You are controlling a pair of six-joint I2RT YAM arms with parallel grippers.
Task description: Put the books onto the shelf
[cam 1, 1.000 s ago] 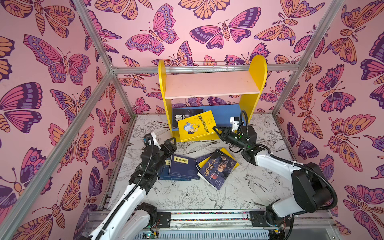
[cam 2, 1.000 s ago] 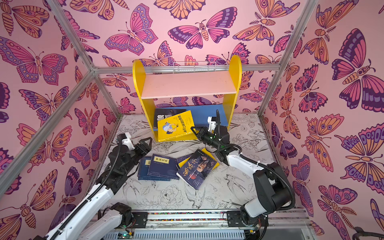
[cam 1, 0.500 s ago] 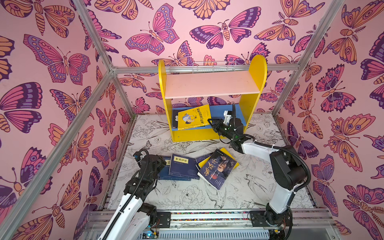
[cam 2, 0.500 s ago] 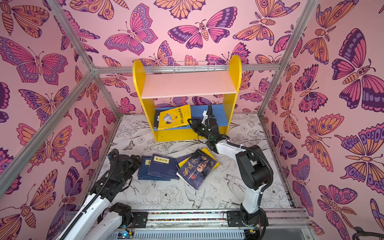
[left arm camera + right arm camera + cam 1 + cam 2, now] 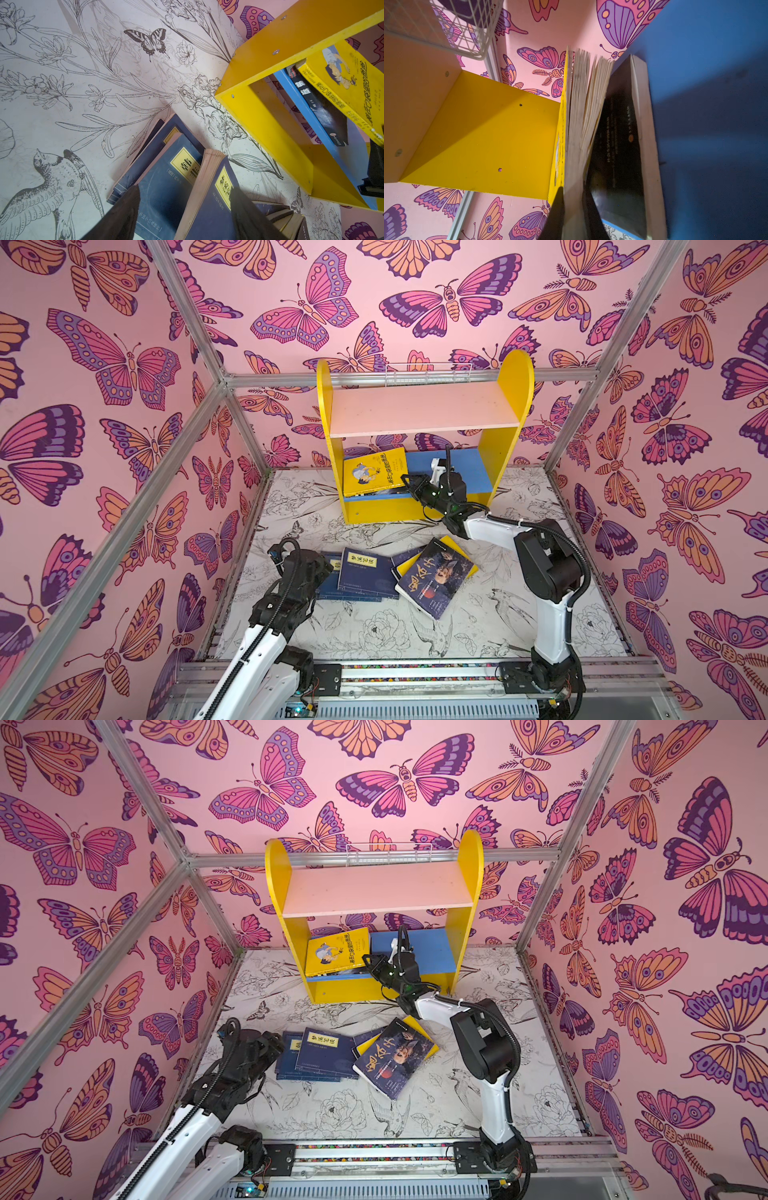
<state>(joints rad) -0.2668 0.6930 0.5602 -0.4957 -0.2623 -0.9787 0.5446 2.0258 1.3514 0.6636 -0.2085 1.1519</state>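
The shelf (image 5: 515,381) stands at the back, with a pink upper board (image 5: 424,408) and a blue lower board (image 5: 473,472). My right gripper (image 5: 405,481) (image 5: 573,188) reaches into the lower tier, shut on the page edge of a yellow cartoon-boy book (image 5: 374,470) (image 5: 579,124). That book lies tilted over a black book (image 5: 618,145) (image 5: 320,112). My left gripper (image 5: 185,188) (image 5: 276,1048) hangs open just above stacked navy books (image 5: 361,574) (image 5: 166,193) on the floor. A dark book with a face (image 5: 436,576) rests on another yellow book (image 5: 455,545).
A white wire basket (image 5: 428,373) sits behind the shelf's top. Butterfly walls and metal frame posts (image 5: 577,406) close in the sides and back. The flower-printed floor (image 5: 374,635) runs to the front rail.
My right gripper carried the yellow book from the floor in front of the shelf into the lower tier. My left arm pulled back from near the shelf to the navy books.
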